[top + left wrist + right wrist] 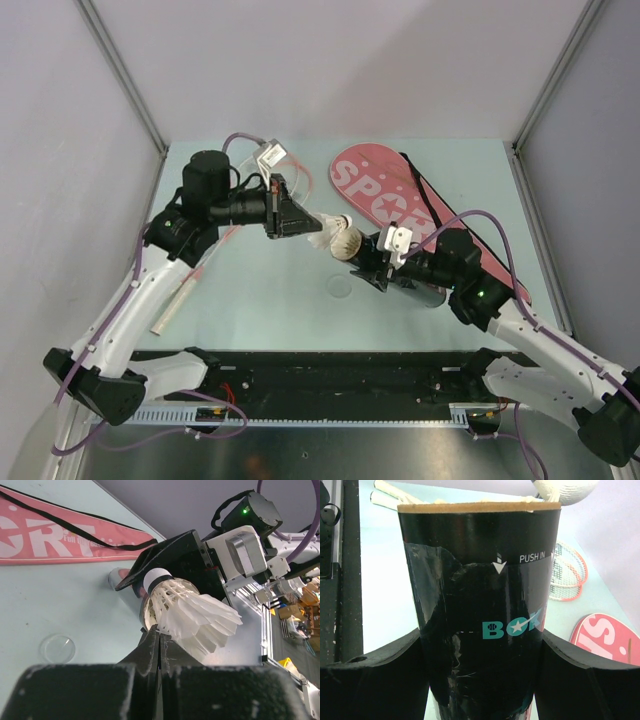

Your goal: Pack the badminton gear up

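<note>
Black pads of the right gripper [480,652] fill the bottom of the right wrist view, spread wide and clamped on either side of the tube [480,585]. The tube stands up from them with its cork-coloured rim at the top. Just above that rim and off to one side sits the rounded white nose of a shuttlecock [565,487], not yet inside as far as I can judge. Beyond the tube lie the racket [567,577] and the pink cover [605,637], both flat on the table [385,580].

From the left wrist, the left gripper [158,632] is closed to a slit, pinching only the edge of the shuttlecock's feather skirt. Its cork end points at the tube's mouth. A clear round disc [57,648], perhaps a cap, lies on the table below the tube.

Seen from above, both arms meet over the middle of the table. The tube is held in the air, well apart from the cover behind it.

Several things could go wrong from here:
- The grip on thin feathers is slight, so a push against the rim could bend or crush them.
- That push could also let the shuttlecock twist out and drop.
- If the nose stays off-centre to the tube, it will hit the rim rather than enter.
- That shove could tilt the tube between the pads.
</note>
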Tool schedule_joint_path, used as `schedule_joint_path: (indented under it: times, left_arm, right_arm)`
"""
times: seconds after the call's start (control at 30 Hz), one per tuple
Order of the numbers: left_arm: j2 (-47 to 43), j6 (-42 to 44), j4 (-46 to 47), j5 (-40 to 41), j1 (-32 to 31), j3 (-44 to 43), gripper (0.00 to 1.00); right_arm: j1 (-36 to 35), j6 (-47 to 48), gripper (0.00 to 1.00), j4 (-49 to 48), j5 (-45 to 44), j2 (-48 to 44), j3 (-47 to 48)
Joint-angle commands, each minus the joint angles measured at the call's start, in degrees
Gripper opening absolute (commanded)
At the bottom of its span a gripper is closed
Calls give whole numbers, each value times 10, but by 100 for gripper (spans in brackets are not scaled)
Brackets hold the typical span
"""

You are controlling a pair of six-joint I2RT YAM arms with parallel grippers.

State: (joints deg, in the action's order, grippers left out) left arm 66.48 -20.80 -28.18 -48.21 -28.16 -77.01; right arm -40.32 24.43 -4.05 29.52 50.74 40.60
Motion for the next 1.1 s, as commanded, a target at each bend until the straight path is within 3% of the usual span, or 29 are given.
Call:
schedule_joint_path:
  times: [0.0, 0.33, 0.6, 0.8, 1.07]
  left_arm:
    - [8, 10, -3, -43, -12, -12, 0]
    - [-32, 46, -70, -39, -15, -9, 0]
    - [-53, 56, -106, 38, -6, -29, 0]
    - [-36, 50, -108, 1, -6, -25, 1]
    - [9, 66, -109, -8, -61, -18, 1]
  right_arm:
    - [-11, 18, 0, -23, 8, -7, 18]
    - [-15, 35, 0, 0, -10, -17, 17]
    - [-22, 41, 0, 9, -23, -12, 17]
    - [-35, 46, 0, 11, -27, -18, 18]
    - [-55, 65, 0, 19, -41, -20, 18]
